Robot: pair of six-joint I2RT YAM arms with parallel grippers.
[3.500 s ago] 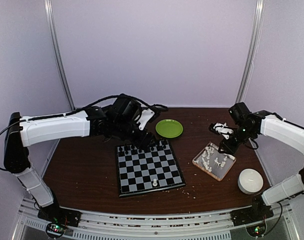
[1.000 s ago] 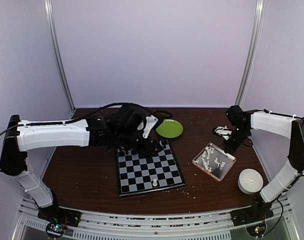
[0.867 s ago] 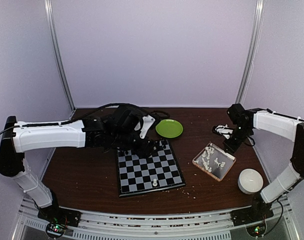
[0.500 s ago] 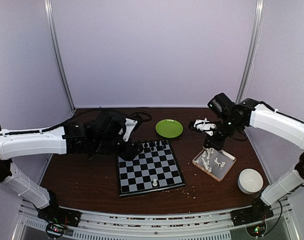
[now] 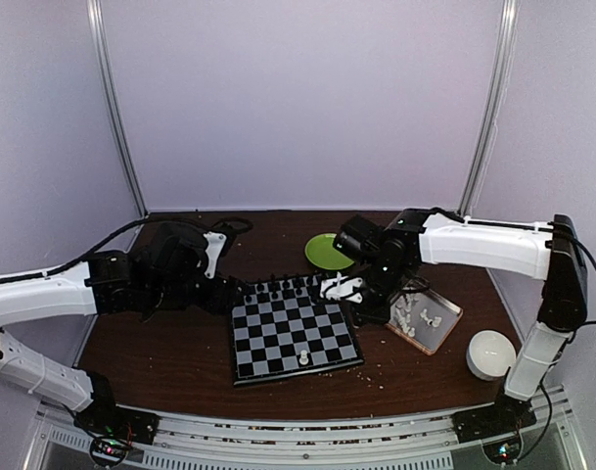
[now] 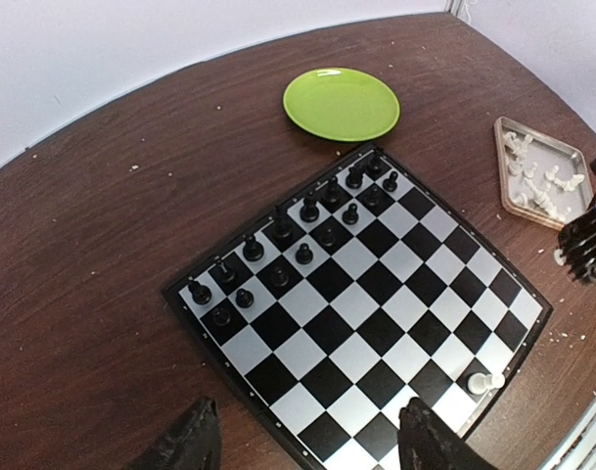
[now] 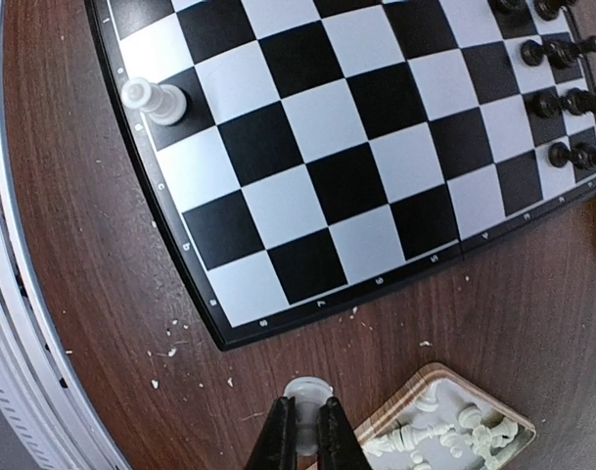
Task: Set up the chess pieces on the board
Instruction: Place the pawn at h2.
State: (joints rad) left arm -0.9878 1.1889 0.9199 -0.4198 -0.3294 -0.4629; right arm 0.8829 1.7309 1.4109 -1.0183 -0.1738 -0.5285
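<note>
Nearest us, a strip of bare worktop [image 5: 160,352] runs between its front edge and the board [image 5: 278,328], which sits slightly skewed at the middle with free wood to its left. A lone white piece [image 5: 303,359] stands on the board's near row, and the squares behind it are open up to the black chessmen [image 5: 283,287] lined along the two far rows. At the near right sits a white bowl [image 5: 490,353], apart from the board. Just right of the board lies the clear tray [image 5: 444,333] holding the other white pieces [image 5: 415,311], with only a narrow gap of wood between tray and board rim. Above that gap our right hand [image 5: 339,287] points down, clamped on a held white piece [image 7: 306,389]. Its arm rises from the right base and its forearm reaches leftward over the tray. Our left hand [image 6: 307,406] hangs by the board's far left corner, fingers spread wide and empty, its arm stretched low from the left side. Beyond the board's far right corner lies the green plate [image 5: 322,253].
</note>
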